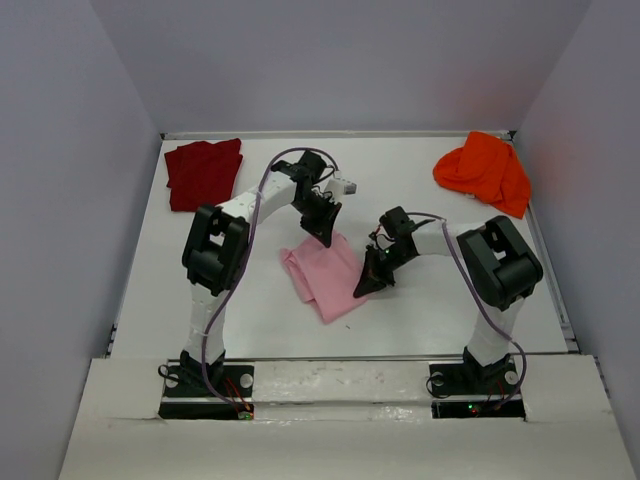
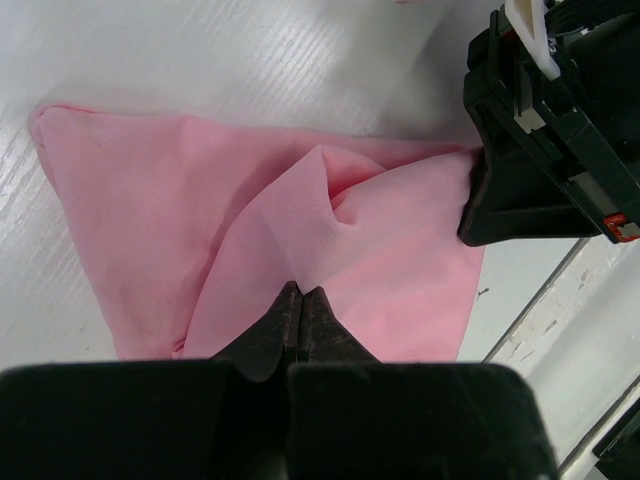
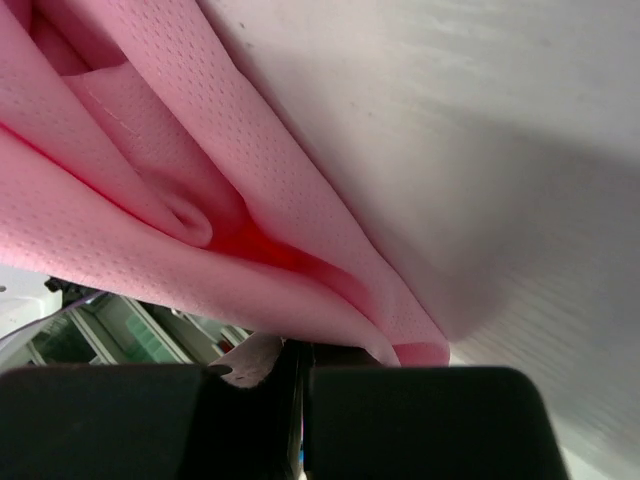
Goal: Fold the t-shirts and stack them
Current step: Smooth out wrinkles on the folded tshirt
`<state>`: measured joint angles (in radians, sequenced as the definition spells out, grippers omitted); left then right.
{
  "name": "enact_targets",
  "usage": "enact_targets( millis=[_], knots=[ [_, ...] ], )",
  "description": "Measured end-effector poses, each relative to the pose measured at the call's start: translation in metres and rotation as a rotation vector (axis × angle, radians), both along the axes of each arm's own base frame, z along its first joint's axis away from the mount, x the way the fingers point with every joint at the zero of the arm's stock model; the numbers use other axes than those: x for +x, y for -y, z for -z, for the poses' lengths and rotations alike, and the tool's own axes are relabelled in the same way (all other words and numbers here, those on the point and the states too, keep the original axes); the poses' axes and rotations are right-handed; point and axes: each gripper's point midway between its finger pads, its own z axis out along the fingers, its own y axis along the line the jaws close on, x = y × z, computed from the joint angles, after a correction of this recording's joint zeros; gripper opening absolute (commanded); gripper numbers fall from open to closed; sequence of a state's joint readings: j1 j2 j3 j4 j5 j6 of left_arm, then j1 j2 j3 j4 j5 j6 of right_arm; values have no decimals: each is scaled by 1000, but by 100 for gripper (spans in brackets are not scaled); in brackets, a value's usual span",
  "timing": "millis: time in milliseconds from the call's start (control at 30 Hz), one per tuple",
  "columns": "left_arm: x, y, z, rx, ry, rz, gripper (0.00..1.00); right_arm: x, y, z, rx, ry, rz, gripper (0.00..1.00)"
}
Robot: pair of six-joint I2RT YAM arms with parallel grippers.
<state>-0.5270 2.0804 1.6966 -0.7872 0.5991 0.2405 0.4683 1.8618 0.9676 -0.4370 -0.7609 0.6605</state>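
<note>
The pink t-shirt lies partly folded near the middle of the table, between the two arms. It has been reduced to a rough wedge of several layers. It is the garment in work, which explains why both arms converge on it.

The left gripper is closed on the far edge of the pink t-shirt. In the left wrist view a ridge of cloth rises straight into the shut fingertips. This indicates a pinch on a raised fold, not a press on flat fabric.

The right gripper is closed on the near right edge. In the right wrist view the layers drape away from the tips, with a gap visible beneath, so that edge appears lifted clear of the table.

Judgement: two pinch points on opposite edges keep the soft cloth taut enough to carry one edge over — a single grip would let it sag.

The dark red t-shirt lies fairly flat at the far left corner. The orange t-shirt is heaped at the far right corner, unfolded. Both are well apart from the arms — most of the task remains.
</note>
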Motion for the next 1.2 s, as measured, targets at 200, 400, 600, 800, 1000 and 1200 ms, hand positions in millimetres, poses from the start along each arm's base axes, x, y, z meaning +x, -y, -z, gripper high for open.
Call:
enact_targets(
  millis=[200,400,600,800,1000,1200],
  knots=[
    [4,-6,6,26,-8,-21,0,4,-1,2,0,13,-3,0],
    [10,-15,5,66,-6,-57,0,8,0,5,-18,32,0,0],
    [24,-33,16,148,7,-116,0,11,4,4,-51,60,1,0],
    [43,-51,42,220,-9,-183,3,9,12,3,-102,73,2,0],
    [52,-47,42,206,-5,-208,99,8,16,-1,-119,83,4,0],
    [61,-38,39,185,23,-235,99,9,16,-6,-126,85,2,0]
  ],
)
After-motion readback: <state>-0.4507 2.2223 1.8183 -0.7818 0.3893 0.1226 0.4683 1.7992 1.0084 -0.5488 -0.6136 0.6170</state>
